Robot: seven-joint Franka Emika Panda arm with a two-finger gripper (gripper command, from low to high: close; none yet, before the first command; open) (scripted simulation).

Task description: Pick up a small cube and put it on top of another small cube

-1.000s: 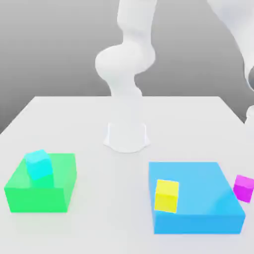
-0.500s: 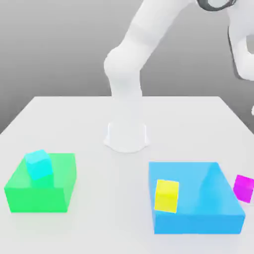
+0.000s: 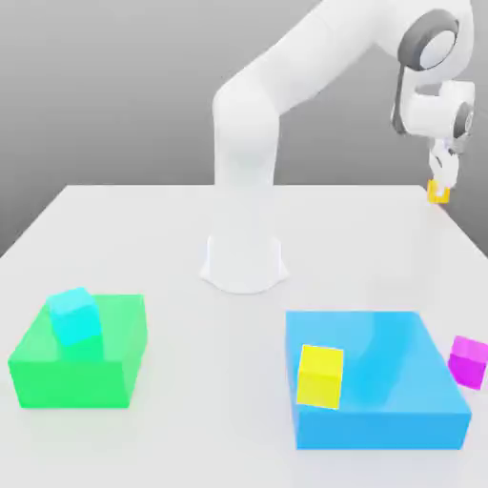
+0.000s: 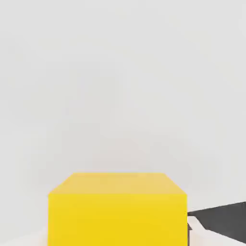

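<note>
The small magenta cube (image 3: 469, 361) at the exterior view's right is cut off by the frame edge and sits partly behind the corner of the large flat blue block (image 3: 400, 400), so its full shape is not visible. The gripper (image 3: 439, 186) is tiny in the exterior view, at the far right corner of the white table (image 3: 143, 229). Its fingers merge there with the small orange-yellow cube (image 3: 438, 194) below them, and whether that cube rests on the table or hangs just past its edge is hard to make out.

The hand view shows this cube (image 4: 116, 211) close up. It is plain bright yellow with a paler top face and sharp edges, and its lower part is cut off. One dark finger (image 4: 218, 221) stands just beside its side face, with a thin light strip between the two. The other finger is hidden. The fingers therefore stand spread at least as wide as the cube, with no grip visible.

The exterior view alone shows the white arm (image 3: 286, 86) bending from its round base (image 3: 243, 262) up and over to the far right. It also shows a small cyan cube (image 3: 74, 316) tilted on a large green block (image 3: 86, 372) at near left, and a small yellow cube (image 3: 320, 376) on the near left part of the blue block. These lie well apart from the gripper.
</note>
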